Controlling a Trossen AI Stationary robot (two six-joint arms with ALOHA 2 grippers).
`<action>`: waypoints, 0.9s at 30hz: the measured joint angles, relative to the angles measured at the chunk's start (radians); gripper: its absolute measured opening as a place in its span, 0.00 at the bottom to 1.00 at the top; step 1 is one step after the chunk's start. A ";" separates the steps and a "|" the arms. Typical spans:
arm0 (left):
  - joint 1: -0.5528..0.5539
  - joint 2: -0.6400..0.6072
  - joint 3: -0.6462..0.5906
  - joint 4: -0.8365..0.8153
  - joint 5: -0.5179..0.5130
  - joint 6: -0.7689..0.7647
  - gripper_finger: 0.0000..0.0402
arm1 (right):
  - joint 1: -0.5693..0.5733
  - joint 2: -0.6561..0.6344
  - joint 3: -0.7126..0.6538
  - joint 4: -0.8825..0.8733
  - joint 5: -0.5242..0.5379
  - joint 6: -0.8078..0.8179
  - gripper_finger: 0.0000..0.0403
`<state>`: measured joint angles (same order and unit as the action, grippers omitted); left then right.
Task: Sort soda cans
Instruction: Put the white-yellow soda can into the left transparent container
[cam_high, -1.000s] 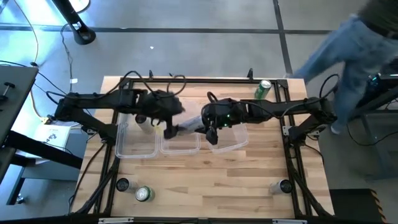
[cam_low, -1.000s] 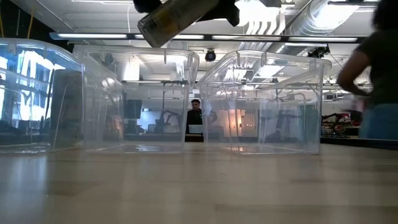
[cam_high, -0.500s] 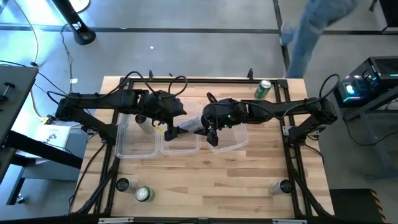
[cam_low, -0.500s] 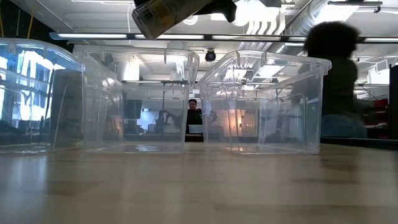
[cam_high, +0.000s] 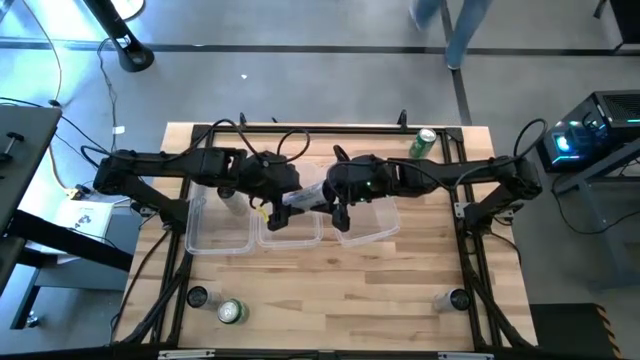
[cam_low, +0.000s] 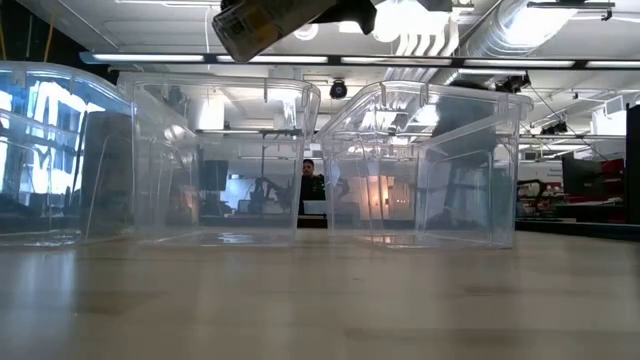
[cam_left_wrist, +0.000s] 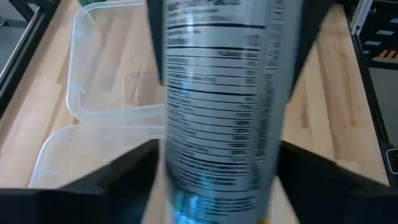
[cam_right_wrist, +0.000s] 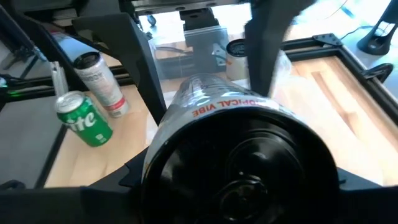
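high view: pale can held between two claws above the tubs

high view gives me a slatted wooden bench (cam_high: 330, 290) with a dark metal frame around it, and three clear, thin-walled plastic tubs (cam_high: 218, 232) in a row across its middle. both dark arms reach inward over that row. between them a pale silver-white can (cam_high: 303, 198) lies tilted on its side, above the middle tub. my left claw (cam_high: 277, 207) clamps one end of it: in the left wrist view the smooth cylinder (cam_left_wrist: 224, 106), printed with fine label text, fills the gap between the two dark fingers. my right claw (cam_high: 337, 205) is at the other end, and its wrist view shows the can's round dark top (cam_right_wrist: 239, 171) pinched between its fingers.

low view has the can (cam_low: 265, 22) slanting high over the glossy tub walls, clear of them.

other cans stand upright: a green one (cam_high: 422, 143) at the far right edge, a green one (cam_high: 231, 312) and a black one (cam_high: 197, 297) near left, another black one (cam_high: 457, 299) near right.
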<state>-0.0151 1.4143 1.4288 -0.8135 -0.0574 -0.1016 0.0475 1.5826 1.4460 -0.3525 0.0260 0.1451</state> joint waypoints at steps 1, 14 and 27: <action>0.000 0.000 0.000 0.001 -0.003 0.003 0.63 | 0.000 0.000 0.000 -0.001 0.001 -0.009 0.58; 0.003 -0.010 -0.002 -0.073 -0.071 0.008 0.53 | -0.010 -0.058 0.002 -0.001 0.040 0.012 0.95; -0.005 -0.360 -0.186 0.164 -0.389 -0.226 0.53 | -0.036 -0.168 0.002 0.015 0.121 0.031 0.93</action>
<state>-0.0201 1.0547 1.2428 -0.6492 -0.4461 -0.3276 0.0116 1.4141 1.4477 -0.3378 0.1473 0.1759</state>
